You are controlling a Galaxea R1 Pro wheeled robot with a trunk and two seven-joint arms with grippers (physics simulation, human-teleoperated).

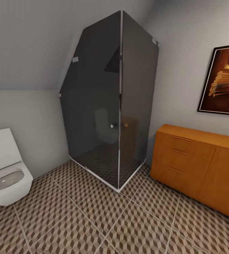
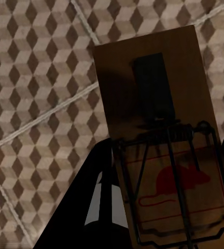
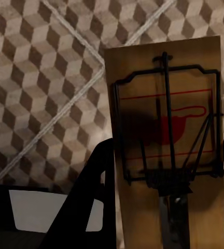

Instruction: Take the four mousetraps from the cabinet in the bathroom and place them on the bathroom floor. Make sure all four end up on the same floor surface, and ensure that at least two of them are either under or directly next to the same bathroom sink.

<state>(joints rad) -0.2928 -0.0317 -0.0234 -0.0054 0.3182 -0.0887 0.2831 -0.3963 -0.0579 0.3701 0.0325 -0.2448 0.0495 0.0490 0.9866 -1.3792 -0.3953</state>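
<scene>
Cabinet (image 1: 199,165) and toilet (image 1: 6,176) cropped by frame edges; framed picture (image 1: 224,81) likewise. Shower (image 1: 111,106) interior obscured behind dark glass.

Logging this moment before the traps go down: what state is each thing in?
Left gripper: shut on a mousetrap, above the floor.
Right gripper: shut on another mousetrap.
Cabinet: drawers closed.
Toilet: lid up.
Shower door: closed.

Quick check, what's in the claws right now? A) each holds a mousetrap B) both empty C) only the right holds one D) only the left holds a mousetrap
A: the left claw grips one mousetrap and the right claw another mousetrap, both above the cube-pattern floor.
</scene>
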